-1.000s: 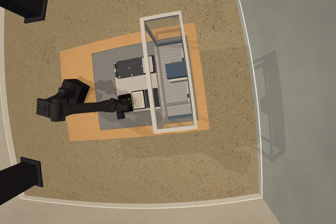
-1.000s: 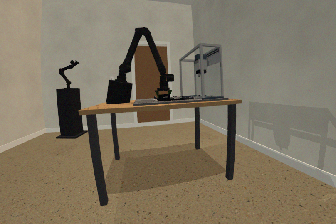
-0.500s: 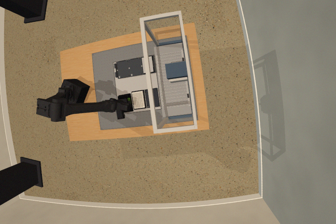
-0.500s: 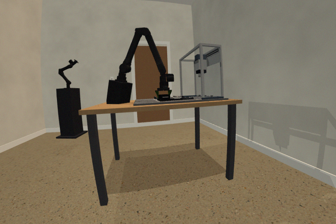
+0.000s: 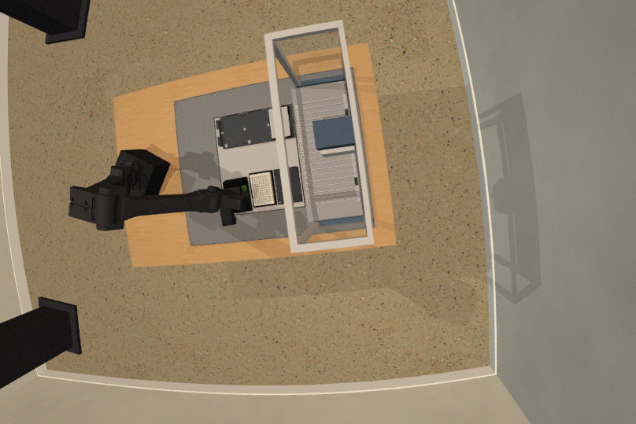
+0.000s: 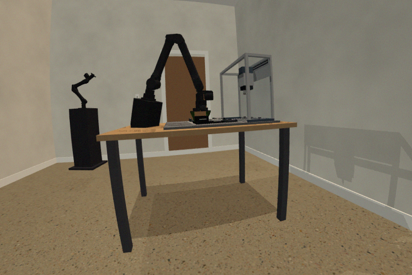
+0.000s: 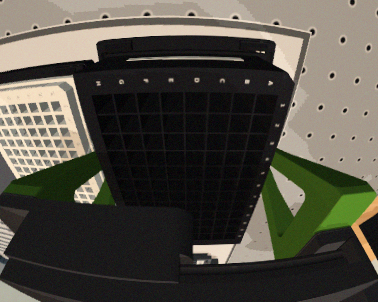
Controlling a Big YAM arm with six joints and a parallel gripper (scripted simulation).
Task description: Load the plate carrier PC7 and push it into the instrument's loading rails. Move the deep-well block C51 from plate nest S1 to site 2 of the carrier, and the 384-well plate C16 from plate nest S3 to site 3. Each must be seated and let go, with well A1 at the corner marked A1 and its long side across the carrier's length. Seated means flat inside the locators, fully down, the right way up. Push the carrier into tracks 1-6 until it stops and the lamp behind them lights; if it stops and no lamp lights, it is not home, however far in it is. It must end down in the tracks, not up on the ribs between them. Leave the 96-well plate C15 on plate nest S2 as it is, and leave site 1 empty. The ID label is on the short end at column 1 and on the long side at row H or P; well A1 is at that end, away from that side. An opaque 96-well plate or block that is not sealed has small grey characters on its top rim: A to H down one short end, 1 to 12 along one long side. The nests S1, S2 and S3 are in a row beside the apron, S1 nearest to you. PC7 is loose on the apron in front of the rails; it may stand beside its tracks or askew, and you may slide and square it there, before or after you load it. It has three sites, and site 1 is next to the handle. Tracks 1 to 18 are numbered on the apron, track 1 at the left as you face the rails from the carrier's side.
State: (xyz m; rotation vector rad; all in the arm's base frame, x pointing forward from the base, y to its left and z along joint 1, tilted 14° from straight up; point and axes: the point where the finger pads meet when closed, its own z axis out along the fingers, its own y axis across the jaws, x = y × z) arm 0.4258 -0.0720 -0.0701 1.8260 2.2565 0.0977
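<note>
Black deep-well block C51 (image 7: 188,150) – long axis between green fingers – hand (image 7: 188,203) spread wide.

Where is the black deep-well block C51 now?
In the wrist view, the deep-well block C51 sits between the open gripper's green fingers, on its nest beside the white plate.

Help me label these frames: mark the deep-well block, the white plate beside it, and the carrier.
deep-well block (image 7: 188,150), wrist view, its black well grid.
white plate (image 5: 260,189), top view, middle of its well field.
carrier (image 5: 246,127), top view, its dark deck.
</note>
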